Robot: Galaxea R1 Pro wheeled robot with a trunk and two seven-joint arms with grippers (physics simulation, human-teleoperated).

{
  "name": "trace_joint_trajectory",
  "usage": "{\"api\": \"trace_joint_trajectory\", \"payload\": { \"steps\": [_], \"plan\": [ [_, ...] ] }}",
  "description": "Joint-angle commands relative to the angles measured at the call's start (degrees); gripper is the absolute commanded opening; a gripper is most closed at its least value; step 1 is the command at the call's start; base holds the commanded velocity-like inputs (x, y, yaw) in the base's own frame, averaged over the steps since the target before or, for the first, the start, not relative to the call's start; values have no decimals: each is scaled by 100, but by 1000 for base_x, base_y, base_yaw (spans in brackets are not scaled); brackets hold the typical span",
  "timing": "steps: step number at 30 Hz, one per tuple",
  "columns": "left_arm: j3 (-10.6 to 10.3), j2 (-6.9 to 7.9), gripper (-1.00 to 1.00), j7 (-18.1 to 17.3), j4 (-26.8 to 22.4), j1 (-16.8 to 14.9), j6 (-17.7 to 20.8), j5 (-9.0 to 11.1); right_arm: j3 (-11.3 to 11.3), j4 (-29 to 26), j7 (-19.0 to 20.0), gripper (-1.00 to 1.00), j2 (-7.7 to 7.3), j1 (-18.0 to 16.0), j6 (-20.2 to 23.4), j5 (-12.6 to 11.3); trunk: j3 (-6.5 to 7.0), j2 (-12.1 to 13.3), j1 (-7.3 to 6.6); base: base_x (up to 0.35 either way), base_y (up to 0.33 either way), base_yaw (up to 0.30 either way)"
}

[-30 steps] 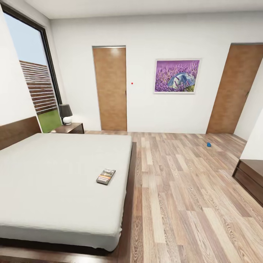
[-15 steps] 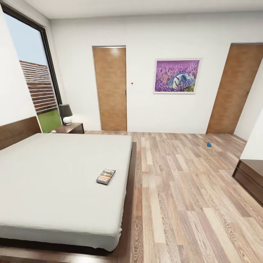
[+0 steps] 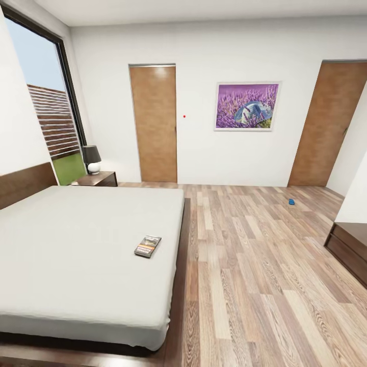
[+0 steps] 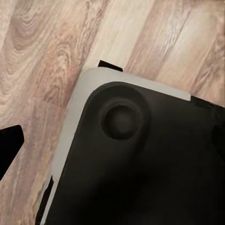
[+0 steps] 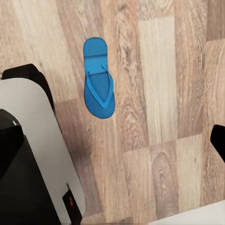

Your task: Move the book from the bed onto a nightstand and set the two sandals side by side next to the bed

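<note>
Bright, even daylight from window at left; soft shadows, wide-angle edge stretch.

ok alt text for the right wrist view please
A bright blue sandal lies flat on the light wood-plank floor, strap side up. Part of the robot's grey and black body sits beside it, not touching.

Nothing changes between the earlier head pictures and this one. The head camera holds the same framing of the bedroom, so the robot's head, trunk and base are not shifting. The book lies at the same spot on the bed, at the same angle, near the mattress edge. The small blue sandal far off on the floor sits exactly where it was. No object in the room has moved.
</note>
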Motion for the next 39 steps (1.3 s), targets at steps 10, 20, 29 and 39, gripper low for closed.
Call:
{"api": "trace_joint_trajectory", "payload": {
  "steps": [10, 20, 29, 39],
  "plan": [
    [872, 203, 100, -2060, -12, 4, -196, 249, -14, -697, 523, 100, -203, -105, 1421, -52, -5, -3, 0, 0, 0, 0],
    [1294, 438, 100, -3057, -17, 4, -185, 385, -15, -970, 601, 100, -308, -243, 1789, -59, -5, -3, 0, 0, 0, 0],
    [1733, 544, 100, -3318, -11, 4, -138, 722, -14, -1021, 591, 100, -323, -330, 1839, -60, -77, -163, 88, 0, 0, 0],
    [1889, 827, 100, -3384, -15, 4, 469, 887, -14, -1033, 573, 100, -326, -648, 1966, -52, -256, -564, 307, 0, 0, 0]
  ]
}}
